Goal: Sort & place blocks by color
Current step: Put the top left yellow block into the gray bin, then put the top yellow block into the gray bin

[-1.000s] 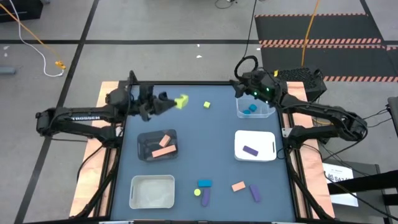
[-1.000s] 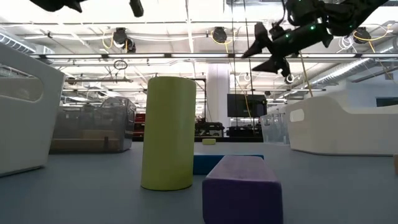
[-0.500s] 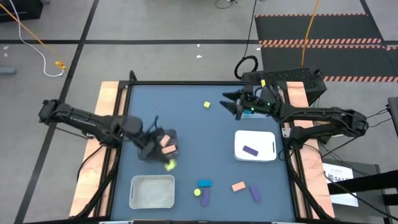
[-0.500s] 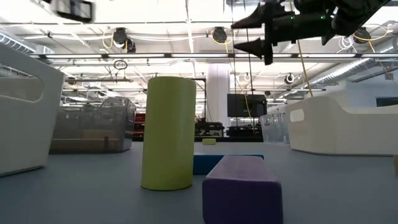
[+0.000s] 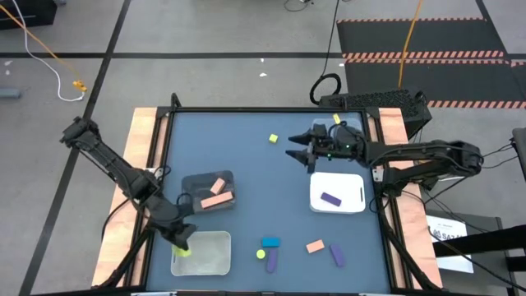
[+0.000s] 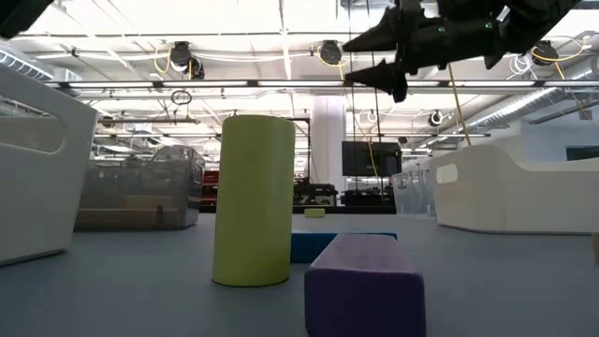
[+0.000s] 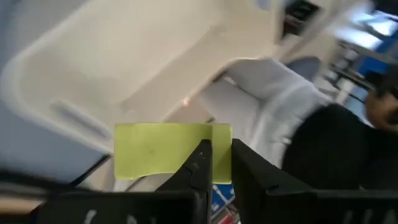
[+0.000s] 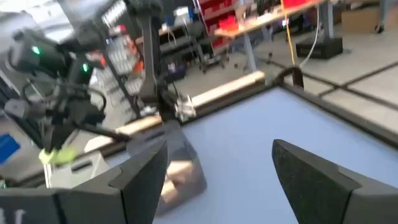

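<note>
Table top (image 5: 271,173) at frame centre appeared matt, smooth, dark blue, edged in bare wood (image 5: 141,140). White tray (image 5: 337,191) at right looked smooth plastic. Yellow-green block (image 7: 163,152) showed a matt face.

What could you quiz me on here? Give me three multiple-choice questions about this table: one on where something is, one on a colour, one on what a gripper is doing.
1. Where is the left gripper?
A. over the white tray
B. at the pale bin's left rim
C. at the table's far edge

2. What colour is the block in the white tray?
A. purple
B. salmon
C. yellow-green

3. What is the right gripper doing?
A. gripping a blue block
B. resting shut in a bin
C. hanging open and empty above the table

Answers:
1. B: the high view shows it at that bin's left rim, shut on a yellow-green block.
2. A: one purple bar lies there.
3. C: its fingers stand apart with nothing between them.
</note>
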Tool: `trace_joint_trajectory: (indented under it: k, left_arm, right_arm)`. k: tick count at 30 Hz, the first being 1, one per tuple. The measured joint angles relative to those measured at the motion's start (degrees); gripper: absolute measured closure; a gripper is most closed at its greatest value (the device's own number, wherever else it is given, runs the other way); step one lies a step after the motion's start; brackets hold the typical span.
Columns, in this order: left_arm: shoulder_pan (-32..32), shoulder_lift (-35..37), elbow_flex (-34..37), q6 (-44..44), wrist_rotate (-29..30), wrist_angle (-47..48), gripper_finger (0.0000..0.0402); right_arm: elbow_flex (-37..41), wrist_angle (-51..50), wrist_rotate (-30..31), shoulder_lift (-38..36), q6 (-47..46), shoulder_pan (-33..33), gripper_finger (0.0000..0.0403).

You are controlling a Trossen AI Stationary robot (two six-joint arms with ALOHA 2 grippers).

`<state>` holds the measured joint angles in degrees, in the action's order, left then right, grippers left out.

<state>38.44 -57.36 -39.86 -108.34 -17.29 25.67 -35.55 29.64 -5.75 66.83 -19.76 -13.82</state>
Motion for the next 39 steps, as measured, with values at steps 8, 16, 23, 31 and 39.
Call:
trace_joint_trajectory:
  k: [8, 16, 23, 31, 39]
  left_arm:
    - [0.48, 0.0, 0.02, -3.47, 1.43, 2.47, 0.0362]
    - [0.48, 0.0, 0.02, -3.63, 3.85, 1.34, 0.0355]
    - [0.48, 0.0, 0.02, -0.43, 4.03, 1.13, 0.0287]
    - [-0.33, 0.0, 0.04, 8.32, 4.03, -8.49, 0.0213]
    - [-3.19, 0.07, 0.04, 21.08, 4.51, -22.36, 0.0201]
  right_arm:
    - [0.0, -1.44, 6.63, 1.35, 3.69, 2.59, 0.0124]
    - [-0.81, -9.25, 15.18, 1.89, 7.35, 4.04, 0.0124]
    - [-6.2, -9.84, 15.75, 7.5, 7.53, 4.22, 0.0124]
    - [-18.87, -23.21, 23.72, 20.2, 9.67, 3.76, 0.0124]
    - [-36.64, -42.83, 29.72, 34.7, 4.84, -0.34, 0.0124]
